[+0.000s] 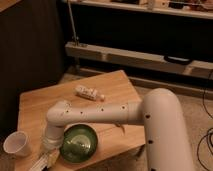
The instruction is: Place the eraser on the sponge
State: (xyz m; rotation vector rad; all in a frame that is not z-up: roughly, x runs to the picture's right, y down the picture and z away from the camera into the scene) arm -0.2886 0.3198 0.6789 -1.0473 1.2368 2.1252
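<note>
My gripper [44, 159] hangs from the white arm [100, 114] at the table's front left corner, low at the bottom edge of the camera view, just left of the green plate [77, 143]. The arm's wrist covers most of it. Neither the eraser nor the sponge shows; whatever lies under the gripper is hidden.
A white paper cup [17, 144] stands at the front left of the wooden table [115, 82]. A white tube-like bottle [89, 93] lies on its side near the table's back edge. Dark shelving and a low rail run behind the table. Carpet lies to the right.
</note>
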